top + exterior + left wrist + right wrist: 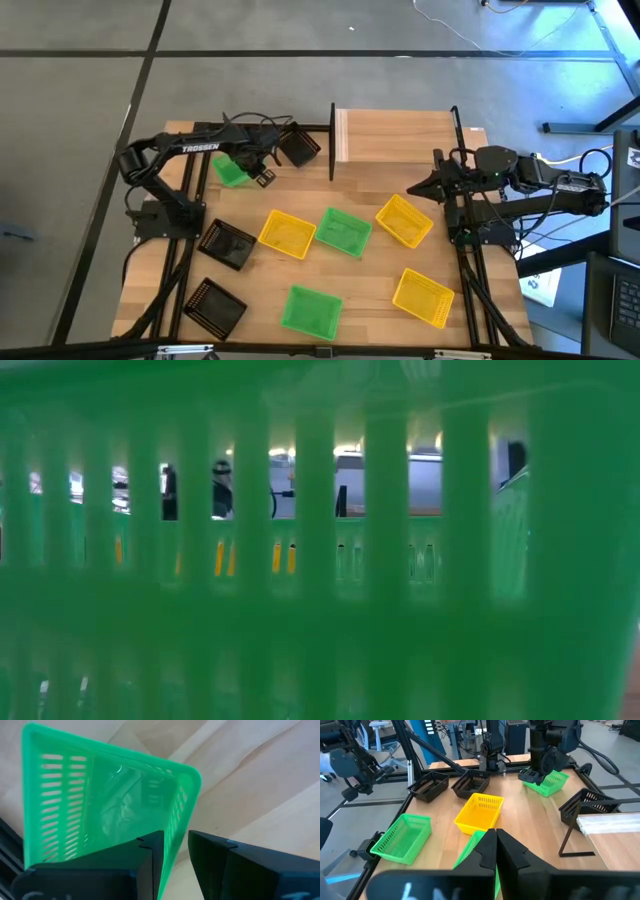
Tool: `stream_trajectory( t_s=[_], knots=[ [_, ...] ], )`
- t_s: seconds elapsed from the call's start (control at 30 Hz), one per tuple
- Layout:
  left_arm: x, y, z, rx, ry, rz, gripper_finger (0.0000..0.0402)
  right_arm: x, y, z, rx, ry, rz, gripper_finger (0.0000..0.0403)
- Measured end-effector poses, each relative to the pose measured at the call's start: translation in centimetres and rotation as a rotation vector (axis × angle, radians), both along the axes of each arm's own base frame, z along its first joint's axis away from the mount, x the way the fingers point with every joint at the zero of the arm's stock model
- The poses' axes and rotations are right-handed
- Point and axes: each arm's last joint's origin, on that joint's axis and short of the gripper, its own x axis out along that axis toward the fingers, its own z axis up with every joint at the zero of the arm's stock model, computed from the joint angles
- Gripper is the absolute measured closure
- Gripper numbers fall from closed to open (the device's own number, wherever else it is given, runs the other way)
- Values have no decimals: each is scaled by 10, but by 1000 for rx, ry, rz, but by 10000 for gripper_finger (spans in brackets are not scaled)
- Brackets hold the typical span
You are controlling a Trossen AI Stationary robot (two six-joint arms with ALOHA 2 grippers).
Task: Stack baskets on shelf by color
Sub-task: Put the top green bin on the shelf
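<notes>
While the left arm is reaching across the upper left of the high view, its hand (243, 165) is about to grip one bright green perforated plastic basket (230, 171), with the two dark fingers (150, 865) closing on one mesh wall so that one finger is sitting inside the basket and the other outside. That basket is resting on the planked wooden table (370, 290), just left of a black mesh basket (298, 146) that is lying tipped near the upper left corner of the pale light-wood shelf board (395, 137) with its thin black metal posts. The right arm is waiting at the right edge of the table, its hand (420, 189) pointing toward the picture's centre with the fingers pressing together and holding nothing. Two more black baskets (228, 244) are sitting at the lower left, three yellow baskets (286, 233) are lying across the middle and lower right, and two other green baskets (345, 231) are resting in the centre and at the lower middle, all apart from one another or barely touching. Green mesh (320, 610) is filling nearly the whole low view.
</notes>
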Motion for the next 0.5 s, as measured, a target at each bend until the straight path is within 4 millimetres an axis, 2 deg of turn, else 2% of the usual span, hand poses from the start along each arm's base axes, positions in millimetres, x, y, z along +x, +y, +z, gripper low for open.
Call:
stream_trajectory(
  t_s=[0.2,0.3,0.4,0.5],
  knots=[
    [7,4,-16,-22,28,-26,323,-1,0,-2,4,20,1,402],
    [8,4,-22,-52,37,-34,345,-1,0,-2,4,20,1,402],
    [9,4,-21,-66,29,-39,389,-1,1,-2,10,21,17,402],
    [11,5,-10,-69,32,-80,396,-1,1,-2,19,22,42,402]
  ],
)
